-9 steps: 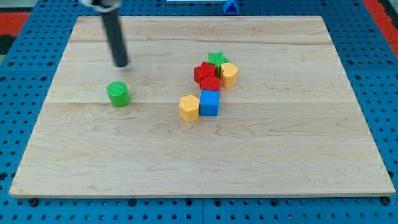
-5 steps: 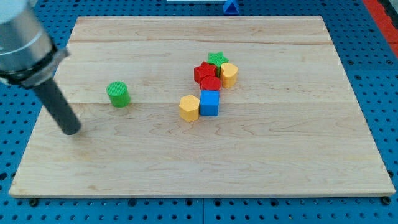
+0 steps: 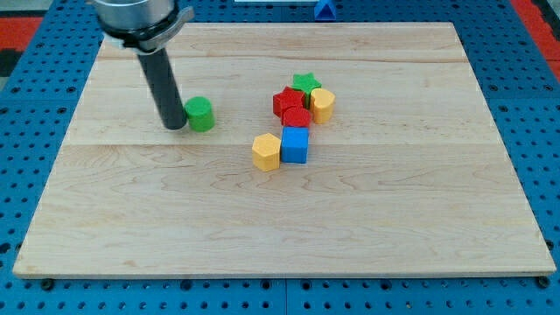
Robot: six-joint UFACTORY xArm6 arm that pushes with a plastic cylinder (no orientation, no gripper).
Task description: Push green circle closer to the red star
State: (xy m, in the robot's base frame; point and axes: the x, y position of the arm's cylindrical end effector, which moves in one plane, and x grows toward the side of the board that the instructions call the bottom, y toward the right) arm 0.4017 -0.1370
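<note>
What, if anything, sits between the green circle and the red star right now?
Nothing visible does. My tip is right against the green circle on the view's left, and bare board lies between it and the red star. The other blocks cluster on the star's far and lower sides.

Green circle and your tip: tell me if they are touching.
Touching. The camera view shows my tip pressed against the green circle on its side toward the view's left, with no board visible between them.
</note>
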